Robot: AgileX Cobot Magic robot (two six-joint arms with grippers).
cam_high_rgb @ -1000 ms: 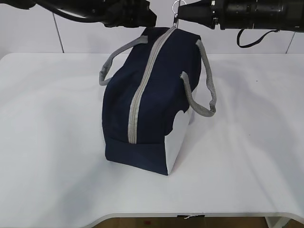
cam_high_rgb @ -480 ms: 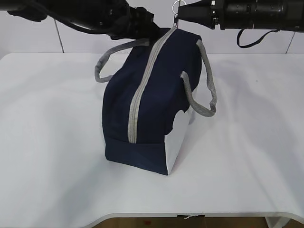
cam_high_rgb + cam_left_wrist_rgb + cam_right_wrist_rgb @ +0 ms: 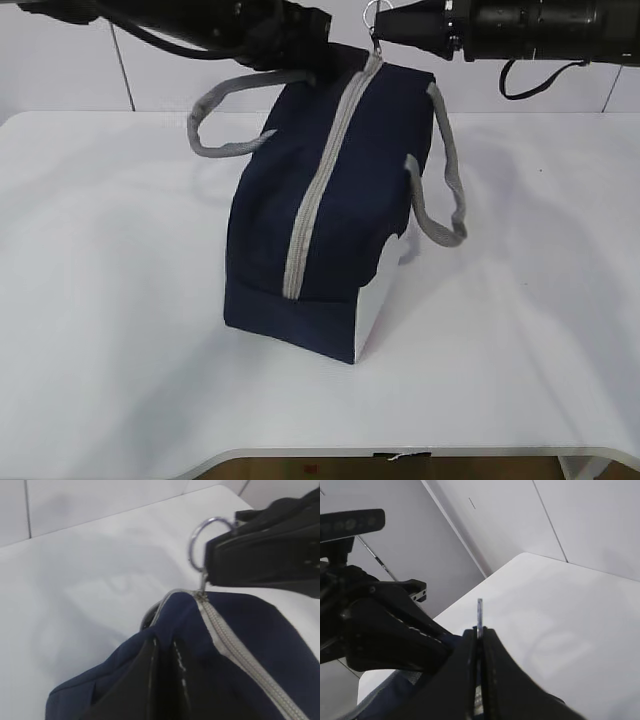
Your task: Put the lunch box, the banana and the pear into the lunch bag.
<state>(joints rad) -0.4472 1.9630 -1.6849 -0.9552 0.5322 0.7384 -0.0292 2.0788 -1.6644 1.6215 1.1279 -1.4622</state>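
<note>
Navy-blue fabric lunch bag (image 3: 330,200) with grey zipper band, zipped, standing mid-table on the white tabletop (image 3: 120,330). Right gripper (image 3: 478,639) clamped on the silver ring zipper pull (image 3: 202,542) at the bag's far end. Left gripper (image 3: 165,680) pinching navy fabric there, beside the grey left strap handle (image 3: 225,115).

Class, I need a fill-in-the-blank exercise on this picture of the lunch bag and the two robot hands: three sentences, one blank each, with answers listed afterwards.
1. The right hand grips the bag's zipper ____.
2. The lunch bag's zipper is fully ____.
3. The left hand pinches the bag's navy ____.

Missing words: ring; closed; fabric
</note>
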